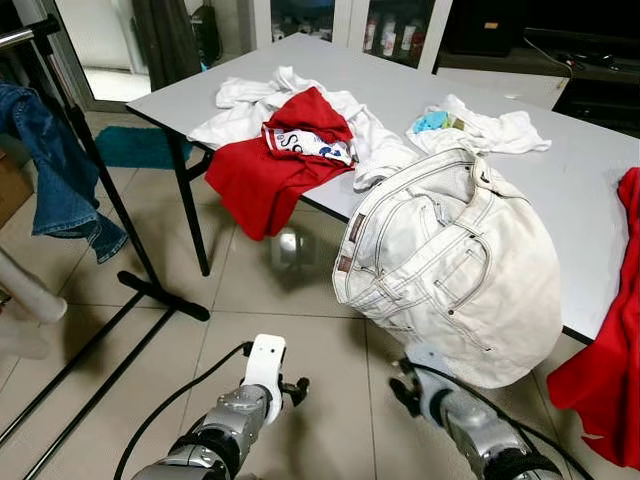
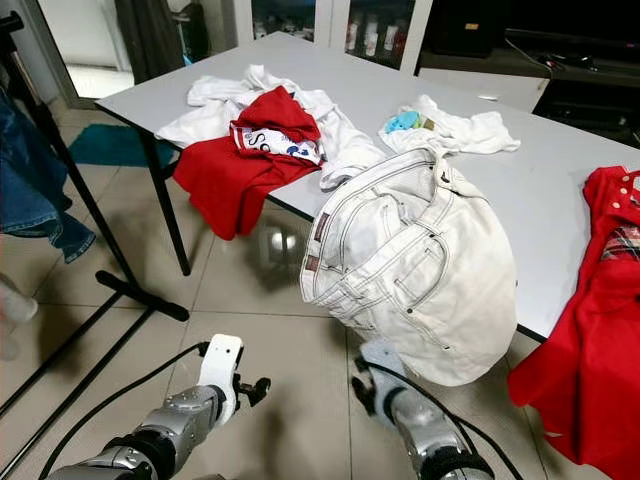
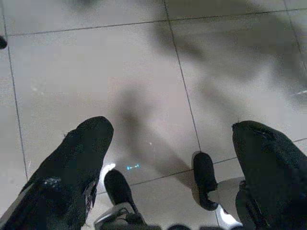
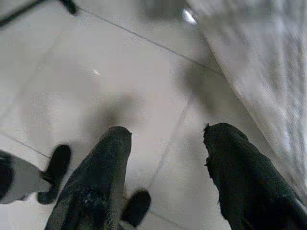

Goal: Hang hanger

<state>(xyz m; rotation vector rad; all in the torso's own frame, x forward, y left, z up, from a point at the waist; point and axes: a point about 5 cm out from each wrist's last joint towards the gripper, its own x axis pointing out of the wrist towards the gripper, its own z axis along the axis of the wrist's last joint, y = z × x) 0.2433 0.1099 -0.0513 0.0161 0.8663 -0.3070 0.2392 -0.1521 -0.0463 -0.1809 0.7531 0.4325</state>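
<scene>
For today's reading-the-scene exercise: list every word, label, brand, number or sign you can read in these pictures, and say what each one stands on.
No text can be read for certain.
Red and white garment on the table: dark blue print on its white band, partly folded under, not readable.
White jeans: a small brown waistband patch, too small to read.
Bottles behind the glass: labels too small and blurred.

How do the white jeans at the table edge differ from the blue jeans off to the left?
The white jeans lie bunched on the table, drooping over its near edge; the blue jeans hang off the floor from the black rack. The white pair shows waistband and pockets; the blue pair shows mainly a leg and frayed hem. Both are denim.
</scene>
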